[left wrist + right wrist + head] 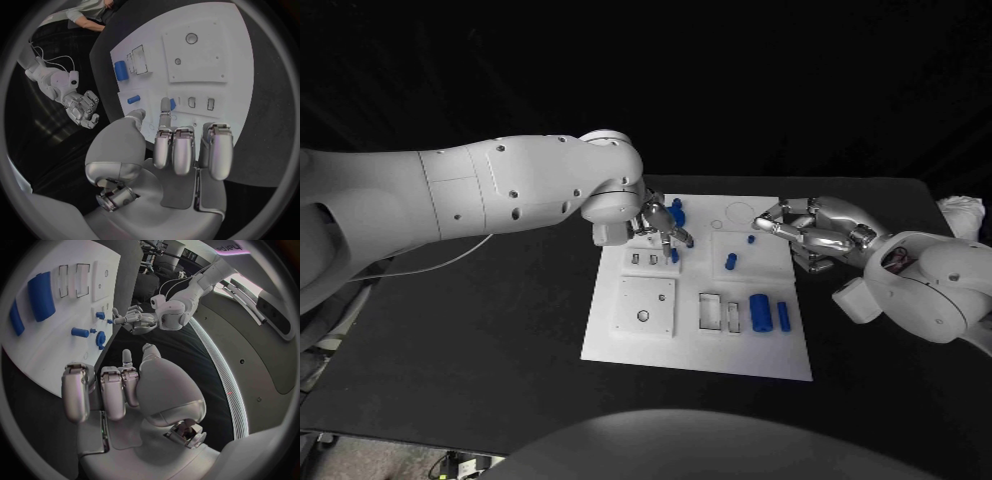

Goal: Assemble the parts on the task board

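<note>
The white task board [632, 345] lies mid-table with several blue parts on it. A thick blue cylinder [760, 312] and a thinner one [783, 316] lie near its right edge. Blue pegs [730, 262] sit further back. My left hand [655, 226] hovers over the board's far left part. Most of its fingers are curled, and a stretched-out fingertip [164, 104] sits beside a blue peg [173, 104] with nothing pinched. My right hand [808, 232] hangs at the board's far right edge, fingers [103, 390] curled in and holding nothing.
A square white plate with two holes [648, 305] and two rectangular slots [720, 314] take up the board's near half. A white object [963, 208] lies at the table's far right edge. A thin cable [437, 258] runs under my left arm.
</note>
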Motion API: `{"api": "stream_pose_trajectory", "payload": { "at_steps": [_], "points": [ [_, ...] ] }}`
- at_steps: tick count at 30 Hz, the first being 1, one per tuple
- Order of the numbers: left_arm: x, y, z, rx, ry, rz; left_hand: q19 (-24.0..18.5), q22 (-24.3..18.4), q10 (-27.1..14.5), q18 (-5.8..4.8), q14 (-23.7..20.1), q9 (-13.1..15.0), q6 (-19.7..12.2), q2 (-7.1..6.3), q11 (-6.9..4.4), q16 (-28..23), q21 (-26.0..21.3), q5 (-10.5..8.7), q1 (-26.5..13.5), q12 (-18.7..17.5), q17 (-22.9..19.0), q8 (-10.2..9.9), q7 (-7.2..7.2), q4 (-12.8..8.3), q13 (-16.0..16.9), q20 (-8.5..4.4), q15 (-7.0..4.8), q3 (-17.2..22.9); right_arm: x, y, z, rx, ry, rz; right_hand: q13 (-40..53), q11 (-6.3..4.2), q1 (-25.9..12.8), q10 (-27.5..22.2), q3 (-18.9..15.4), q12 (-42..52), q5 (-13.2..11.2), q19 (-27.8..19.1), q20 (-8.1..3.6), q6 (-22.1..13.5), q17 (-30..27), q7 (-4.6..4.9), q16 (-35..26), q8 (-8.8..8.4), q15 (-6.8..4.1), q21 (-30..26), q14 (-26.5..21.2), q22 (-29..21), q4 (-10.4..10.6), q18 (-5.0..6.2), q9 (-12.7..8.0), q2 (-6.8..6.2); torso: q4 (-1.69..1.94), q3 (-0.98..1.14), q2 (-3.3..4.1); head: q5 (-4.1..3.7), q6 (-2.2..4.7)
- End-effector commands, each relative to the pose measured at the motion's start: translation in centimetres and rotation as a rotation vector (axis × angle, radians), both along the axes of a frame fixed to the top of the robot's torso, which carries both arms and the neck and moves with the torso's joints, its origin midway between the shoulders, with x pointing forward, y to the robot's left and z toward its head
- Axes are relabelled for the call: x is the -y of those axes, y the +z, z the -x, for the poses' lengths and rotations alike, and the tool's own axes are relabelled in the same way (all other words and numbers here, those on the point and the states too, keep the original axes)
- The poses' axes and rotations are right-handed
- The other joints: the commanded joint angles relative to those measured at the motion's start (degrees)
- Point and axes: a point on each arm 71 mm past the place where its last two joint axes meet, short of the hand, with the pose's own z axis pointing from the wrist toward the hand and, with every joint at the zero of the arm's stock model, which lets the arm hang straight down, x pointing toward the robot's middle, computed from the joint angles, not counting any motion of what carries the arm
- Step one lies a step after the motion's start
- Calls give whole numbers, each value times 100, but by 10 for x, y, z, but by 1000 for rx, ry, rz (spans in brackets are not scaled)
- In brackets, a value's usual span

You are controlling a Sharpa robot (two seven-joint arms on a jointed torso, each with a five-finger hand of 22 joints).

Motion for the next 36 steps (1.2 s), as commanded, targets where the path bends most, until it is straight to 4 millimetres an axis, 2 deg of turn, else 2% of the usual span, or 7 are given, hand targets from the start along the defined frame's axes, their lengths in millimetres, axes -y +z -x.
{"api": "stream_pose_trajectory", "payload": {
  "at_steps": [1, 7, 11, 15, 19, 24, 36],
  "points": [
    [-9, -4, -2, -23, 110, -134, 595, 1505, 596, -86, 613, -12, -13, -17, 57, 14, 12, -19, 69, 13, 1506, -30, 35, -20, 1509, 26, 47, 37, -1, 1, 0, -1, 2, -7, 391, -215, 40, 829, -15, -31, 44, -31, -5, 36, 1507, 16, 32, 12, -7, -36, 566, 1198, 14, -65, 7, 6, 5, -7, 5, 0, 0],
    [-6, -7, -5, -2, 112, -150, 571, 1482, 596, -77, 613, -40, 0, -9, 64, 14, -11, -18, 182, 13, 1506, -72, 39, -61, 1509, 35, 56, 77, -1, 1, 1, 2, 1, -11, 391, -215, 39, 829, -15, -31, 45, -32, -5, 36, 1507, 16, 32, 12, -7, -37, 566, 1198, 14, -65, 8, 6, -2, -10, 5, 5, 0],
    [-5, -8, -5, 9, 104, -164, 567, 1478, 596, -75, 613, -48, 49, -4, 61, 14, -15, -96, 239, 13, 1506, -80, 31, -73, 1509, 38, 56, 105, -1, 1, 1, 1, 1, -12, 391, -214, 37, 829, -15, -31, 48, -32, -5, 36, 1507, 18, 32, 13, -7, -37, 566, 1198, 15, -65, 8, 7, -1, -12, 7, -7, 0],
    [-5, -9, -6, 16, 103, -174, 563, 1475, 596, -74, 613, -45, 96, -6, 54, 14, -18, -133, 267, 13, 1506, -74, 20, -77, 1509, 37, 51, 119, 0, 1, 1, 0, 0, -11, 391, -214, 37, 829, -15, -31, 48, -32, -5, 36, 1507, 18, 32, 13, -7, -37, 566, 1198, 15, -65, 8, 7, -2, -2, -1, -20, 0],
    [-6, -9, -8, 23, 101, -184, 559, 1471, 596, -72, 613, -43, 108, -7, 51, 14, -23, -137, 280, 13, 1506, -73, 16, -83, 1509, 36, 49, 126, 0, 1, 1, -2, -1, -10, 391, -213, 34, 829, -16, -31, 51, -32, -5, 34, 1507, 19, 32, 13, -7, -37, 566, 1197, 15, -65, 8, 8, -4, -2, -2, -13, 0],
    [-8, -9, -8, 28, 101, -189, 546, 1459, 596, -68, 613, -32, 152, -10, 41, 14, -35, -144, 316, 13, 1506, -61, 3, -98, 1509, 32, 43, 143, 2, 1, 0, -2, -4, -8, 391, -213, 34, 829, -16, -31, 51, -32, -5, 34, 1507, 19, 32, 13, -7, -37, 566, 1197, 15, -65, 8, 8, 5, -8, -3, -59, 0],
    [-9, -11, -8, 22, 98, -196, 530, 1444, 596, -61, 613, 30, 284, -33, 7, 14, -52, -201, 339, 13, 1506, -9, -39, -95, 1509, 12, 16, 152, 5, 0, -2, -5, -10, -3, 391, -212, 33, 829, -15, -31, 55, -33, -5, 30, 1507, 20, 32, 12, -6, -38, 566, 1197, 15, -64, 8, 10, 10, -2, -6, -44, 0]
  ]
}}
